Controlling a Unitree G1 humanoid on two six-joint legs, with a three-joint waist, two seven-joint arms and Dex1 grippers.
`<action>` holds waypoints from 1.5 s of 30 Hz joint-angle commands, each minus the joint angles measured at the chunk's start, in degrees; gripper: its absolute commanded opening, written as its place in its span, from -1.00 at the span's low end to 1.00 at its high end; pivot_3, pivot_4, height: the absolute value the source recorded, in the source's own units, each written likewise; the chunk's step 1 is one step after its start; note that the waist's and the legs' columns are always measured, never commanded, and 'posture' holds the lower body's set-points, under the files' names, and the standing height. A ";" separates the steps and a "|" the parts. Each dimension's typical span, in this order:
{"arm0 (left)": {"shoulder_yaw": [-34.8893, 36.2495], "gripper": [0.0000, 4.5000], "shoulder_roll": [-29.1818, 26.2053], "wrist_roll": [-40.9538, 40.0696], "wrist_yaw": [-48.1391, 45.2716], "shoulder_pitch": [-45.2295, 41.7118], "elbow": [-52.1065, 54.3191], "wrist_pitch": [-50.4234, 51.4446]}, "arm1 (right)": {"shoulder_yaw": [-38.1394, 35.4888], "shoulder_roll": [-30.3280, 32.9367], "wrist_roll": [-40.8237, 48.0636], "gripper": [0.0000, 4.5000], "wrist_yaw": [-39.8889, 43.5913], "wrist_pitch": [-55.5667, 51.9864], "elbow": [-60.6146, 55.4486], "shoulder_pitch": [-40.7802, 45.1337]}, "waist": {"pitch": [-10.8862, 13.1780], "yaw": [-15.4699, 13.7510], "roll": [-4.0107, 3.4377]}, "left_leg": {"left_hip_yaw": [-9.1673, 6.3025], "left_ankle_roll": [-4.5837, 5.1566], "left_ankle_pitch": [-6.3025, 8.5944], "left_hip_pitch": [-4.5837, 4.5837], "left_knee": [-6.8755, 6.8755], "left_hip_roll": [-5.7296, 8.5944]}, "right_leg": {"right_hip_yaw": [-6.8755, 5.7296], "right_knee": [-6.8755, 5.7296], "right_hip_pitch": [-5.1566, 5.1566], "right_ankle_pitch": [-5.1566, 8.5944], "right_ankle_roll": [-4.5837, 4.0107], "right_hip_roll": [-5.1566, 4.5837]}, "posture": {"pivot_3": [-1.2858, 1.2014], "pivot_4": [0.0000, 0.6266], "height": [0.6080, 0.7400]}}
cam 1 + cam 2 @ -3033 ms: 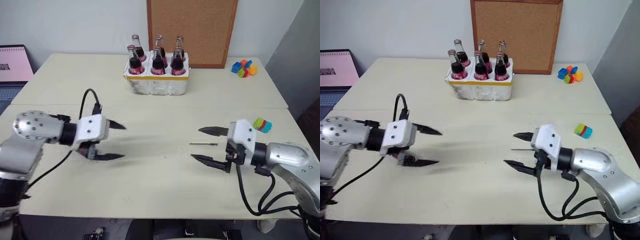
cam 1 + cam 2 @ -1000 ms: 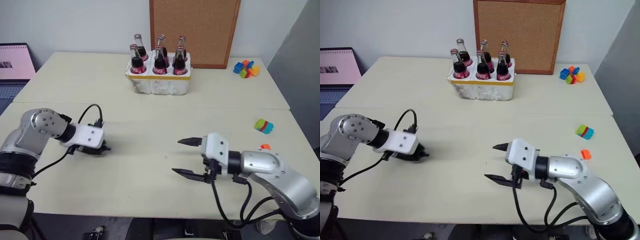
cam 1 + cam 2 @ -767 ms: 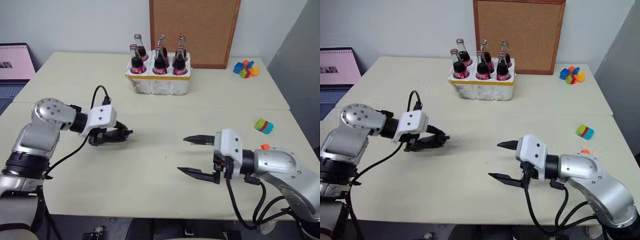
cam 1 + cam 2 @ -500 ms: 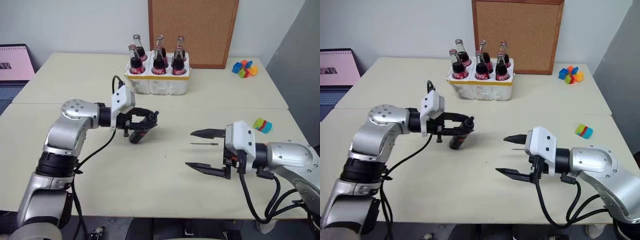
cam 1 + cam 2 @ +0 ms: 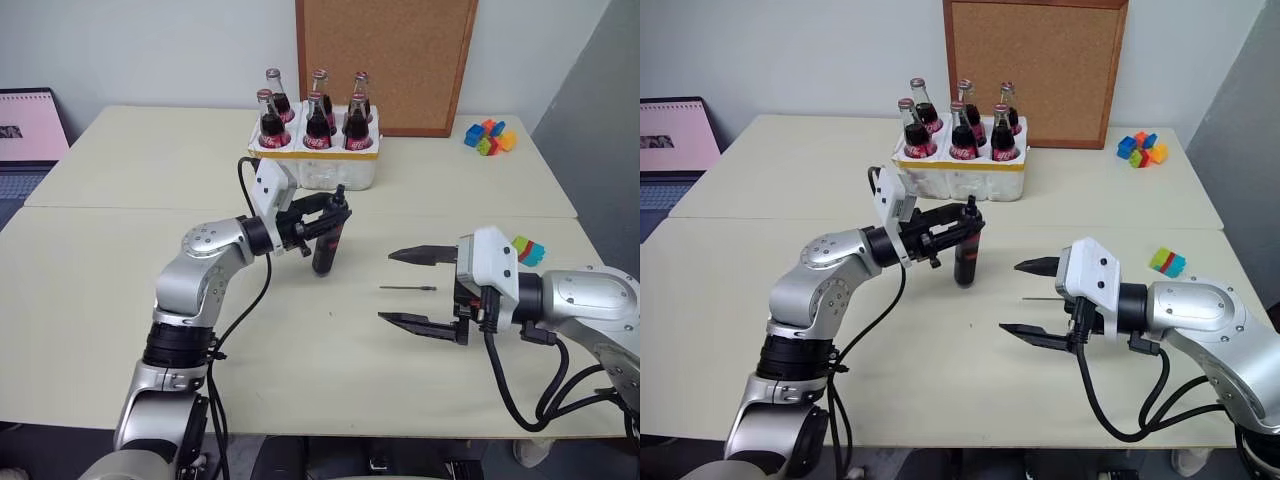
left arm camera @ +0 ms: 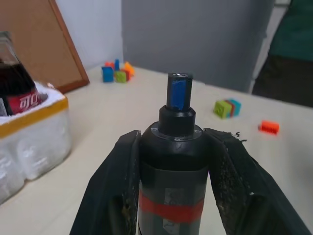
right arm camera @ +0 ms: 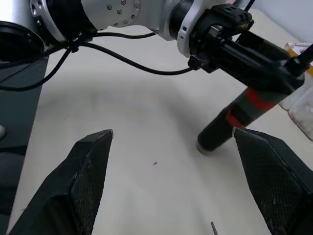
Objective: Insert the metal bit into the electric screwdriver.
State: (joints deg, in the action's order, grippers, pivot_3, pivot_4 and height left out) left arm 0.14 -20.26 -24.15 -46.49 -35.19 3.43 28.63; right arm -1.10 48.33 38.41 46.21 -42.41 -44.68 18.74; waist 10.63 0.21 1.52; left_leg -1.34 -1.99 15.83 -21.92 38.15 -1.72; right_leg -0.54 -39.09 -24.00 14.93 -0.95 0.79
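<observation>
The electric screwdriver (image 5: pixel 327 245) is a black cylinder with a red band. It stands roughly upright over the middle of the table, and my left gripper (image 5: pixel 337 206) is shut on its upper part. In the left wrist view the black fingers (image 6: pixel 115 188) clamp its body (image 6: pixel 173 164) from both sides. I cannot tell whether its lower end touches the table. The metal bit (image 5: pixel 407 288), a thin dark rod, lies flat on the table to the right. My right gripper (image 5: pixel 388 287) is open just right of the bit, with one finger on either side of the bit's line and nothing held.
A white crate of cola bottles (image 5: pixel 315 165) stands behind the screwdriver, in front of a cork board (image 5: pixel 385 60). Coloured blocks sit at the far right corner (image 5: pixel 489 137) and beside my right arm (image 5: pixel 525 250). A laptop (image 5: pixel 30 125) is at the far left.
My left gripper, shut on the screwdriver, lifted it from the left side of the table, carried it right towards the middle and turned it upright. The right gripper stayed open.
</observation>
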 commanded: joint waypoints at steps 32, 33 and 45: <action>-1.14 -0.27 2.89 1.97 13.58 13.42 11.97 -5.31 | -3.96 4.16 3.71 1.00 -2.04 -2.89 8.24 6.71 | 0.00 -0.02 -0.01 | 0.01 0.00 0.00 0.47 -0.06 -0.01 | 0.00 0.09 0.53 0.01 0.00 -0.01 | 0.03 -0.52 1.00; -1.34 -0.27 2.96 2.02 13.72 13.47 11.99 -5.39 | -2.26 5.40 1.58 1.00 -0.94 -2.05 8.93 7.29 | -0.01 -0.01 -0.01 | -0.01 0.00 0.00 0.49 -0.06 -0.01 | -0.02 0.10 0.53 0.01 0.00 -0.01 | 0.03 -0.52 1.00; -4.01 -0.27 3.55 4.34 14.21 14.02 11.55 -7.89 | 31.81 7.14 -31.32 1.00 16.92 7.97 36.26 24.80 | 0.00 0.08 -0.01 | 0.05 0.00 0.01 0.69 -0.18 -0.01 | 0.02 0.18 0.62 0.04 -0.04 -0.04 | 0.03 -0.52 1.00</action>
State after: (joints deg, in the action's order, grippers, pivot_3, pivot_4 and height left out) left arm -3.05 -16.96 -20.44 -32.20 -21.28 14.00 21.60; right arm 28.75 56.86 10.64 59.70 -36.29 -11.15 40.29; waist 10.63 0.29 1.51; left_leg -1.28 -1.99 15.84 -21.22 37.97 -1.74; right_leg -0.50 -38.91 -23.38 14.98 -1.00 0.75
